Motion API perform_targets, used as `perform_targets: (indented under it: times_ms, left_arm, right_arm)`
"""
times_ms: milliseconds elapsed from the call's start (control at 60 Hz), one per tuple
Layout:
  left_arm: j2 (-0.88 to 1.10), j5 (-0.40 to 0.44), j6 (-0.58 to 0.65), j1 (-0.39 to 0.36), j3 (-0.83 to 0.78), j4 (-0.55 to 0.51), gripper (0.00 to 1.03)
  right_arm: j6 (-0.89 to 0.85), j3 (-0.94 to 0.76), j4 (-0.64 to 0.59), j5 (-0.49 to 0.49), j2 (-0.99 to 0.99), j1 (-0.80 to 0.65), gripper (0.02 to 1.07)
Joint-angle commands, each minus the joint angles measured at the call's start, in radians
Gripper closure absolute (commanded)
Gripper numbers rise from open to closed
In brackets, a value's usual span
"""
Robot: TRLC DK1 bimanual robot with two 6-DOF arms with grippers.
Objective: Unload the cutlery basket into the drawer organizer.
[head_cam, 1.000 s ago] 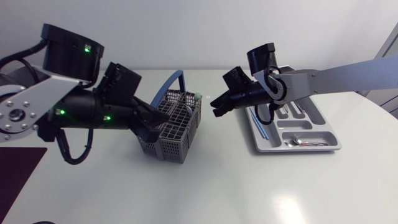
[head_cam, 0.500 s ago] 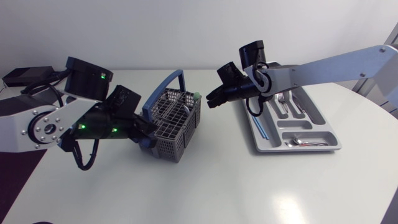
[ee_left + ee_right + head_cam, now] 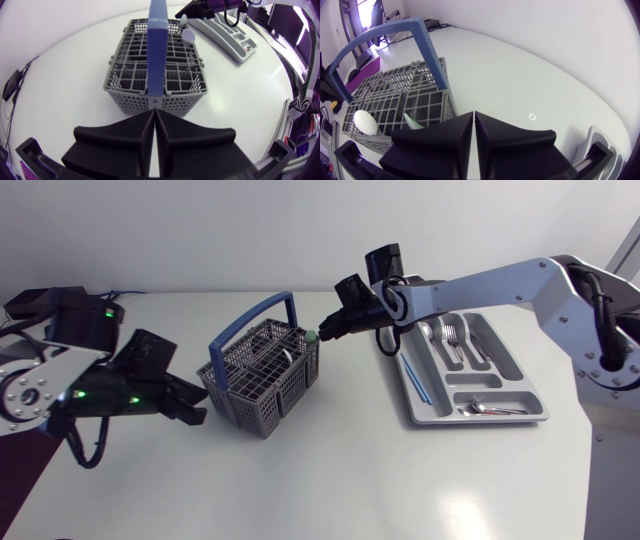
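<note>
From above: finding the cutlery basket [image 3: 270,405] standing mid-table, well apart from the drawer organizer [image 3: 505,365], left gripper [image 3: 200,415] just beside it, right gripper [image 3: 326,332] at its far rim.

Left wrist: seeing fingers [image 3: 120,140] pressing together on nothing, facing the basket.

Right wrist: seeing fingers [image 3: 435,135] likewise meeting, partly hiding a pale green handle [image 3: 411,120] in the basket.

Quick count: one grey basket [image 3: 270,395] with one blue handle [image 3: 157,50], and one organizer [image 3: 505,370]. Two black grippers, the left gripper [image 3: 154,112] and the right gripper [image 3: 473,115]. Two pieces show in the basket: one white rounded head [image 3: 189,35] and one pale green tip [image 3: 412,121]. The organizer has two forks [image 3: 450,335] as far as I can tell, two thin blue sticks [image 3: 417,378], and some silver pieces [image 3: 482,409] in the front slot that I can't count.
</note>
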Motion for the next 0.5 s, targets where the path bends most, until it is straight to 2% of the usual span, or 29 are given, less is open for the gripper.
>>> perform_targets:
  times_ms: [0,117,383,483]
  left_arm:
    - [-0.093,0.02,0.056,0.058,-0.031,-0.029,0.97]
    - [-0.03,0.052,0.09,0.13,-0.037,0.01,0.97]
    - [0.191,0.052,0.085,0.128,-0.019,0.17,0.97]
    - [0.229,0.052,0.087,0.135,-0.003,0.188,0.97]
  right_arm:
    - [0.024,0.047,-0.033,-0.013,0.057,0.017,0.96]
    - [0.02,0.092,-0.079,-0.047,0.089,0.024,0.96]
    - [-0.003,-0.043,-0.102,-0.109,-0.009,0.05,0.96]
    - [-0.008,-0.128,-0.101,-0.131,-0.072,0.067,0.96]
